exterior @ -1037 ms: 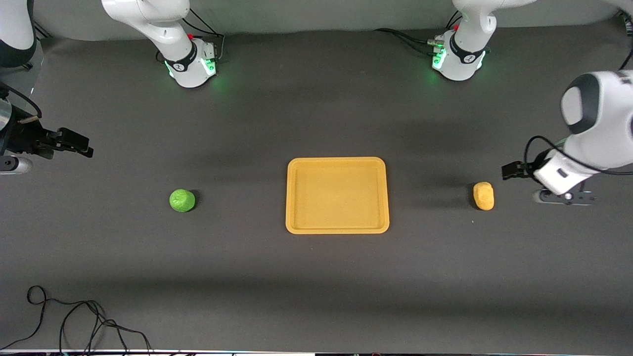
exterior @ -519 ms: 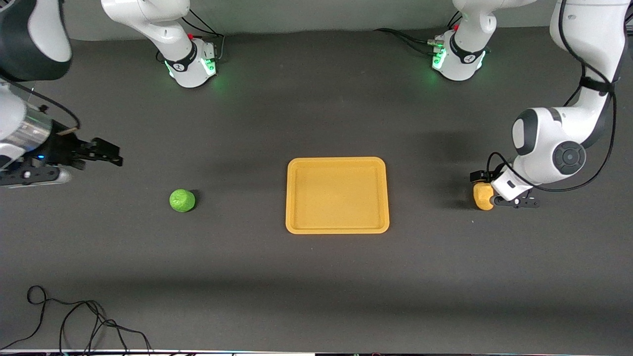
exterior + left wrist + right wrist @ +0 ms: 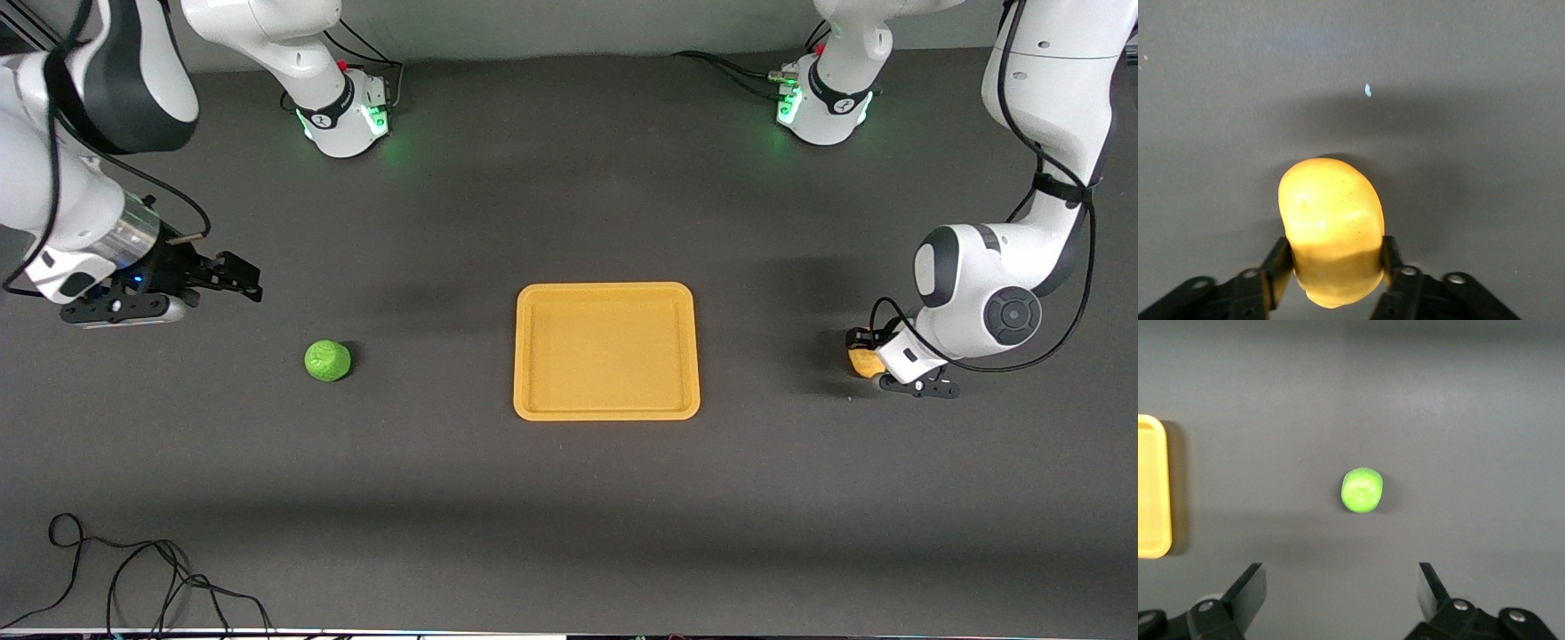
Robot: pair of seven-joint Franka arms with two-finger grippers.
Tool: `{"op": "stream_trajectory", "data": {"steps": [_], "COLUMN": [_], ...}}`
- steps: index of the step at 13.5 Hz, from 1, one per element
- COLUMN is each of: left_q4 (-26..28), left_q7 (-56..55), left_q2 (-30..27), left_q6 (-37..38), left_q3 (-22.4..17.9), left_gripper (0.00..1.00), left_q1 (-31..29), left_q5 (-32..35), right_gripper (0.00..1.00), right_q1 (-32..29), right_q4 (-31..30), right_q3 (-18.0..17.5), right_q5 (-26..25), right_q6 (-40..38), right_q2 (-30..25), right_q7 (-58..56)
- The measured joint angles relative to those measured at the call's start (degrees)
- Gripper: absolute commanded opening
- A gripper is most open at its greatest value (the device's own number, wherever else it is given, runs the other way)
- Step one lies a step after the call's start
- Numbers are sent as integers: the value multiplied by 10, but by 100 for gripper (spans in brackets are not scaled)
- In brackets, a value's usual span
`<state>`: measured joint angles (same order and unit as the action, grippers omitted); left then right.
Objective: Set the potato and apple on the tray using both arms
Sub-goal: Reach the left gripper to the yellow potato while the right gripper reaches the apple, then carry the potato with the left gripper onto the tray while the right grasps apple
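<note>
Your potato sits on the table toward the left arm's end, w/ left gripper fingers touching both its sides. Apple lies toward the right arm's end; right gripper is apart, up over bare table near it. Tray is between them, nothing on it.

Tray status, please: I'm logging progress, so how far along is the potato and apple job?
Nothing is placed yet: the tray holds neither item. In hand: the left gripper has its fingers on either side of the potato, which is on the table. The right gripper is open, up in the air, short of the apple. Left: lifting and placing both items.
</note>
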<state>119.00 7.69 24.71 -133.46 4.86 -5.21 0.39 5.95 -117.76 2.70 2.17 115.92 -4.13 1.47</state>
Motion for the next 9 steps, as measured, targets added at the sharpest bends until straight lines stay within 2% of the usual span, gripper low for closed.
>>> {"op": "stream_trajectory", "data": {"steps": [3,5,7,9], "left_q4": [-21,-59,-114,-144], "left_q7": [-9,-54,-130,-206], "left_q2": [-1,-6,-12,-14], "left_q6": [9,58,124,139], "left_q3": [1,17,55,110], "left_gripper": [10,10,10,10], "left_q1": [6,14,25,34], "left_q5": [-2,-4,-14,-31], "right_gripper": [100,100,100,100], "right_q1": [0,0,0,0], "right_q4": [-84,-112,-119,-130], "right_q3": [1,1,1,1], "right_q5": [0,0,0,0], "right_q6": [125,200,268,342], "right_q2": [13,49,102,150], "right_q7": [0,0,0,0]}}
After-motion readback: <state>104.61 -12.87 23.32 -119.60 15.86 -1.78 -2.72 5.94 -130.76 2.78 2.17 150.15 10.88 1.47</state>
